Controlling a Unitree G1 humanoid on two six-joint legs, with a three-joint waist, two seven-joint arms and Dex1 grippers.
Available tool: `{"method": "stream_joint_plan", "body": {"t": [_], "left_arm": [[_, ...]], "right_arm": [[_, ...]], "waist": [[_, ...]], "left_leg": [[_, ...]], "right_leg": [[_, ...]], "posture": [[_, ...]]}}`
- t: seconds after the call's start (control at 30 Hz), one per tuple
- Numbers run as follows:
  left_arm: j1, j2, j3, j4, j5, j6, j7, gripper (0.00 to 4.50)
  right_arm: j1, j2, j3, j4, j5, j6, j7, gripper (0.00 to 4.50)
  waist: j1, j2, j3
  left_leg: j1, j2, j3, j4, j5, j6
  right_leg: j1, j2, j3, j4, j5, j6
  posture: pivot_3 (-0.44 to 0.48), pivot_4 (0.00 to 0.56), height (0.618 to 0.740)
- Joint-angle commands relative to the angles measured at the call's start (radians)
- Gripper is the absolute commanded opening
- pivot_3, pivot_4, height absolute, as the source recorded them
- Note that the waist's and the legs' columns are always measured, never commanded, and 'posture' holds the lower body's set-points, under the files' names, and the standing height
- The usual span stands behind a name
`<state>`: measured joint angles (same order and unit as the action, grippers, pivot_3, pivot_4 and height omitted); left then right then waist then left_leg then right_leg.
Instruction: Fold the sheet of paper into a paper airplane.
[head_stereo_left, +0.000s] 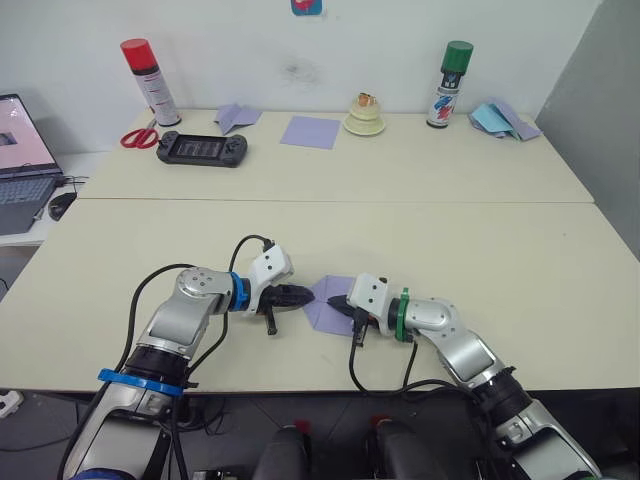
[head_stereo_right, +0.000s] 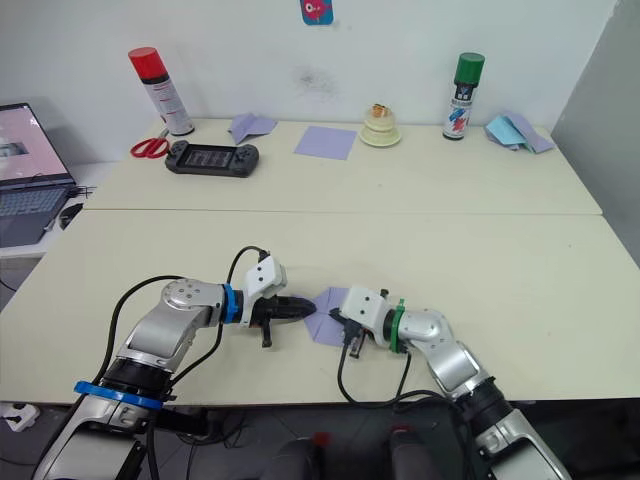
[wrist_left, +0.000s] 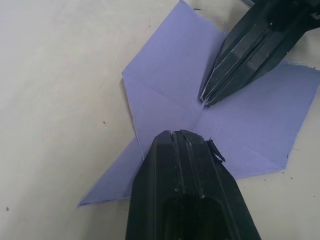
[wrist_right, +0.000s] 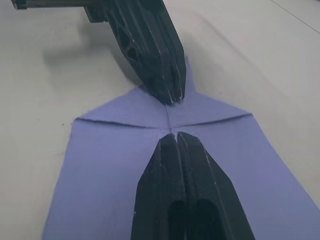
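**Now pressing both tips on folded paper**

Flat on the near surface (head_stereo_left: 480, 260): the sheet of paper (wrist_left: 170, 85), partly folded (creases meeting mid-sheet). Left claw (wrist_left: 186, 136) fingers together, tip down on it. Right claw (wrist_right: 176, 135) likewise closed, tip on the crease, facing the left.

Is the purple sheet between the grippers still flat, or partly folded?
Partly folded. The sheet of paper lies on the table with two corner flaps turned in, meeting at a centre seam; it is no dart yet.
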<state>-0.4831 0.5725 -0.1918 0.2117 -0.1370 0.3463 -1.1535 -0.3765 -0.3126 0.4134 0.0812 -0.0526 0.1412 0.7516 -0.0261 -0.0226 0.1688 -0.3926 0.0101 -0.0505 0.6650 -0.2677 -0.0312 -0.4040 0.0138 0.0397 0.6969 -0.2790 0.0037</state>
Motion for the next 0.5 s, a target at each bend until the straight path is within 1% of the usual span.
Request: {"method": "stream_joint_plan", "body": {"t": [0.03, 0.2, 0.3, 0.4, 0.5], "left_arm": [[0.007, -0.011, -0.011, 0.008, -0.010, 0.034, 0.002, 0.00], [0.002, -0.013, -0.024, 0.014, -0.002, 0.036, 0.000, 0.00], [0.001, -0.016, -0.027, 0.021, 0.001, 0.033, 0.003, 0.00], [-0.003, -0.016, -0.032, 0.031, 0.005, 0.026, 0.000, 0.00], [-0.010, -0.014, -0.033, 0.040, 0.006, 0.020, -0.002, 0.00]], "right_arm": [[0.068, -0.034, -0.069, -0.040, 0.065, 0.145, 0.020, 0.04], [0.155, -0.078, -0.155, -0.171, 0.178, 0.347, 0.032, 0.04], [0.193, -0.117, -0.194, -0.222, 0.213, 0.423, 0.027, 0.04], [0.220, -0.155, -0.237, -0.266, 0.244, 0.438, 0.029, 0.04], [0.217, -0.137, -0.297, -0.344, 0.330, 0.389, 0.047, 0.04]], "waist": [[0.001, 0.000, -0.001], [0.003, 0.000, -0.003], [0.003, 0.001, -0.005], [0.003, 0.002, -0.006], [0.005, 0.002, -0.006]], "left_leg": [[0.000, 0.000, 0.000, 0.000, 0.000, 0.000], [0.000, 0.000, 0.000, 0.000, 0.000, 0.000], [0.000, 0.000, 0.000, 0.000, 0.000, 0.000], [0.000, 0.000, 0.000, 0.000, 0.000, 0.000], [0.000, -0.001, 0.000, 0.000, 0.000, 0.000]], "right_leg": [[0.000, 0.000, 0.000, 0.000, 0.000, 0.000], [0.001, 0.000, 0.000, -0.001, 0.000, 0.000], [0.001, 0.000, 0.000, -0.001, 0.000, 0.000], [0.001, 0.000, 0.000, -0.001, 0.000, 0.001], [0.001, 0.000, 0.000, -0.001, -0.003, 0.004]], "posture": [[0.000, 0.150, 0.740], [0.000, 0.150, 0.740], [0.000, 0.150, 0.740], [0.000, 0.150, 0.740], [0.000, 0.150, 0.740]]}}
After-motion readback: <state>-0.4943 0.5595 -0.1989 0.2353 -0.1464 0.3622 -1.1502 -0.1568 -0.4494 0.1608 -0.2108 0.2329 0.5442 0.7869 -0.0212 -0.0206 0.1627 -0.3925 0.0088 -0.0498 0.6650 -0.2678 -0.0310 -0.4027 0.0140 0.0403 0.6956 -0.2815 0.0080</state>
